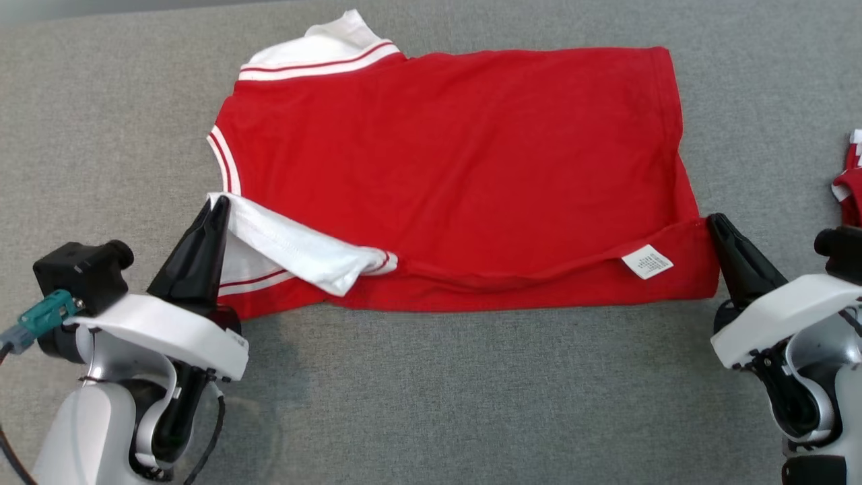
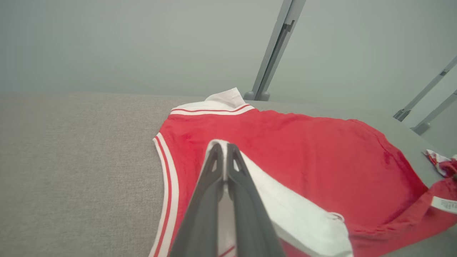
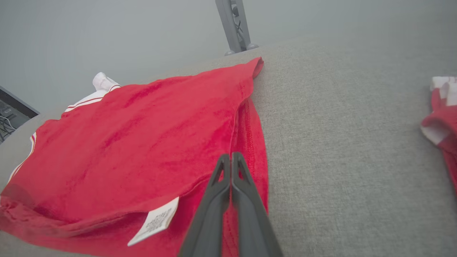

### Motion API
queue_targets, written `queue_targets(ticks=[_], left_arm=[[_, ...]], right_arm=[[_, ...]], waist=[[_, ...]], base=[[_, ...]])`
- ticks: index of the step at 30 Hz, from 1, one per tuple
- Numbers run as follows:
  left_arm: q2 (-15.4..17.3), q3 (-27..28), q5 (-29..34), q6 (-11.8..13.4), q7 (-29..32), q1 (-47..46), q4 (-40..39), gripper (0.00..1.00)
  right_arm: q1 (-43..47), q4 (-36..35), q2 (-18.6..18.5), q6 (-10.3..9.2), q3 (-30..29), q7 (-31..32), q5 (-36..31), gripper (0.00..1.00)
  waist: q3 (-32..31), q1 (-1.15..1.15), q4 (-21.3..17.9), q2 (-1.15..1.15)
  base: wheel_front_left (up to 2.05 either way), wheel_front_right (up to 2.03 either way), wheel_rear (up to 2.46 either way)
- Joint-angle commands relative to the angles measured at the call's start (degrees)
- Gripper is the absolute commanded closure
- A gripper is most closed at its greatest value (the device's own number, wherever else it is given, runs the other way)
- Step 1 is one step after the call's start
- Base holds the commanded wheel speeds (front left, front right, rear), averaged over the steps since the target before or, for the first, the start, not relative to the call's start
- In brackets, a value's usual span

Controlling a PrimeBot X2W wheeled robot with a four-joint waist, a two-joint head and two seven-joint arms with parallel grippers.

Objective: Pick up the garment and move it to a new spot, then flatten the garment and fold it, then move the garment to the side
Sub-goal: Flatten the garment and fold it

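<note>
A grey woven surface (image 1: 431, 391) carries everything. A red shirt (image 1: 458, 168) lies spread flat across its middle, its length running left to right, with white red-striped trim at its left end and its hem at the right. Its near edge is turned up and over. A white label (image 1: 646, 261) shows by the near right corner, and a white sleeve (image 1: 303, 252) lies across the near left part. Well apart, at the surface's right edge, lies a bunched red and white cloth (image 1: 850, 176).
</note>
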Motion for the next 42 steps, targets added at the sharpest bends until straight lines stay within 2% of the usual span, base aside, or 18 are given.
queue_targets(ticks=[1,11,12,13,14,15,16,22,26,35,42], left_arm=[[0.0,0.0,-0.4,-0.6,-0.7,-2.6,2.3,1.0],[-0.8,-0.2,-2.1,-3.1,-2.7,-8.9,15.7,1.0],[-0.8,-0.4,-2.1,-3.4,-2.9,-9.2,16.6,0.69],[-0.7,-0.6,-2.0,-3.6,-3.1,-9.3,17.4,0.24],[-0.8,-0.4,-2.1,-3.7,-3.8,-9.5,17.9,0.0],[-1.0,-0.3,-2.2,-3.8,-4.5,-9.5,18.3,0.0],[-1.2,-0.2,-2.2,-3.8,-5.3,-9.2,18.6,0.0],[-2.8,1.7,0.1,-1.7,-15.5,-6.9,17.1,0.0],[-2.8,2.8,2.7,0.0,-21.4,-5.8,15.6,0.0],[-1.8,4.2,8.5,1.1,-24.5,-3.5,15.3,0.0],[-3.7,6.3,11.8,-0.5,-24.7,0.3,15.7,0.0]], right_arm=[[-2.1,1.4,-0.7,-0.02,0.4,-1.2,0.1,1.0],[-9.3,10.8,-2.1,-0.02,5.2,-6.9,2.2,1.0],[-9.7,11.3,-2.3,-0.02,5.8,-7.8,2.4,1.0],[-10.0,12.0,-2.4,-0.02,6.3,-8.5,2.5,0.94],[-9.9,12.4,-2.6,-0.02,6.8,-9.4,2.6,0.68],[-9.9,12.6,-2.7,-0.02,7.1,-10.4,2.8,0.23],[-9.6,12.9,-2.9,-0.02,7.3,-11.5,2.8,0.0],[-6.8,11.9,-3.4,-0.02,6.2,-20.3,-0.8,0.0],[-5.3,10.3,-3.1,-0.02,4.3,-25.9,-6.3,0.0],[-0.6,6.1,-1.0,-0.02,3.1,-29.5,-14.7,0.0],[3.6,6.7,0.4,-0.02,2.4,-30.1,-15.7,0.0]], waist=[[2.1,0.0,-0.2,0.0],[5.0,0.0,-1.1,0.0],[5.1,0.0,-1.1,0.0],[5.1,0.0,-1.1,0.0],[5.0,0.0,-1.1,0.0],[4.9,0.0,-1.1,0.0],[4.6,0.0,-1.1,0.0],[2.0,0.0,-1.1,0.0],[0.0,0.0,-1.4,0.0],[-3.5,0.0,-2.2,0.0],[-5.8,0.0,-2.6,0.0]], base=[[0.0,0.0,0.0],[0.0,0.0,0.0],[0.0,0.0,0.0],[0.0,0.0,0.0],[0.0,0.0,0.0],[0.0,0.0,0.0],[0.0,0.0,0.0],[0.0,0.0,0.0],[0.0,0.0,0.0],[0.0,0.0,0.0],[0.0,0.0,0.0]])
